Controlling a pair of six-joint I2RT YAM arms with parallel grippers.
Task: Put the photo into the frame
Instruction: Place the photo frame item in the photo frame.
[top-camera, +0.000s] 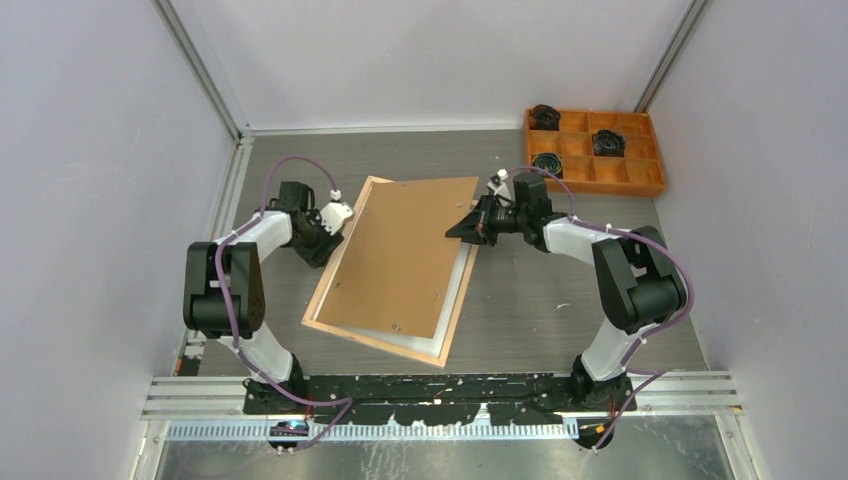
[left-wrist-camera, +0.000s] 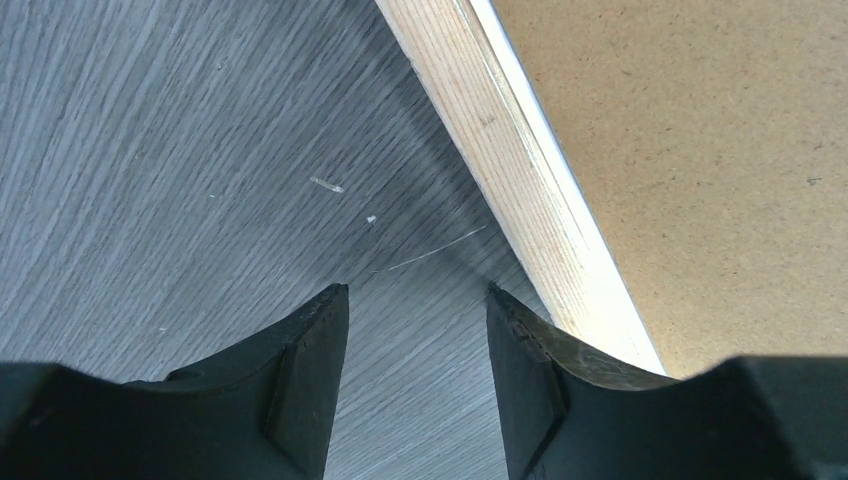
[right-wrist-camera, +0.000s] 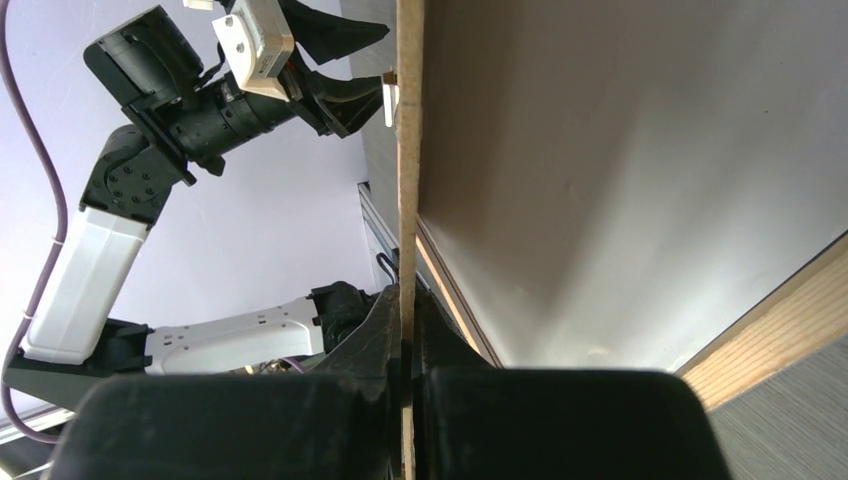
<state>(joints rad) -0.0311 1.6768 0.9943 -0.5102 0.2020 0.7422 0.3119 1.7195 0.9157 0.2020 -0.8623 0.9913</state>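
Note:
The frame (top-camera: 375, 343) lies flat mid-table with its light wood back up. A plain brown backing board (top-camera: 400, 255) lies over it, tilted, with its right edge raised. My right gripper (top-camera: 468, 228) is shut on that raised edge; in the right wrist view the jaws (right-wrist-camera: 405, 330) clamp the thin board (right-wrist-camera: 408, 150) edge-on. Under the board a white sheet (right-wrist-camera: 600, 180) fills the frame, next to its wood rail (right-wrist-camera: 780, 320). The photo's picture side is hidden. My left gripper (top-camera: 330, 225) is open and empty over the table (left-wrist-camera: 415, 300), just left of the frame's rail (left-wrist-camera: 500, 150).
An orange compartment tray (top-camera: 595, 186) with dark coiled items stands at the back right. Grey walls close in left, right and behind. My left arm (right-wrist-camera: 200, 100) shows beyond the board in the right wrist view.

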